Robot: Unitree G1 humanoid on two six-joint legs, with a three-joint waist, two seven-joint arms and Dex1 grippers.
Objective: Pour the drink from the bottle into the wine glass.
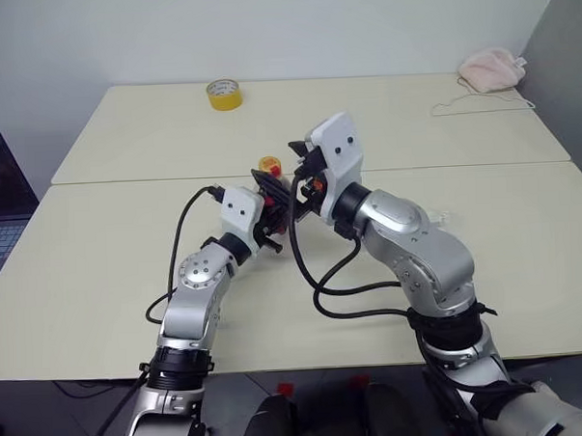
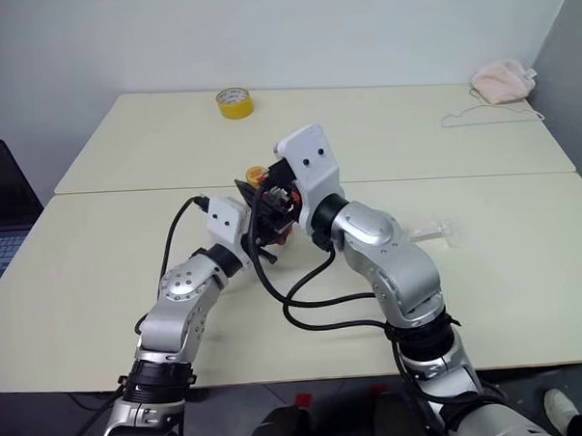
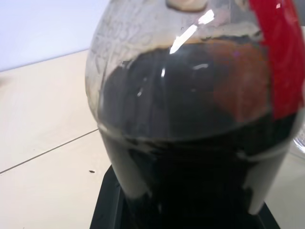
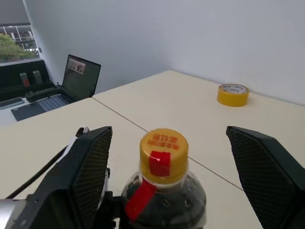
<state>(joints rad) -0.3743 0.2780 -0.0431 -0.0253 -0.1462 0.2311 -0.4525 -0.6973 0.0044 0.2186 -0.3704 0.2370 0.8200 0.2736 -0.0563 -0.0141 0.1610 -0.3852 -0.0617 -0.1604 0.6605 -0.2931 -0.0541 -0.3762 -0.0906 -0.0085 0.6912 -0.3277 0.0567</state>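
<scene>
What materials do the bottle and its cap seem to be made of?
The bottle looks like clear glossy plastic: bright highlights, and the dark drink shows through its wall. Its cap seems to be opaque yellow plastic with a smooth surface and red printing.

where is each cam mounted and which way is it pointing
Head pair: on the head, looking forward and down over both arms at the table, with the left gripper and right gripper at the bottle.
Left wrist: along its fingers, at the drink.
Right wrist: open fingers flanking the yellow cap.
Shared: bottle, yellow tape roll.
</scene>
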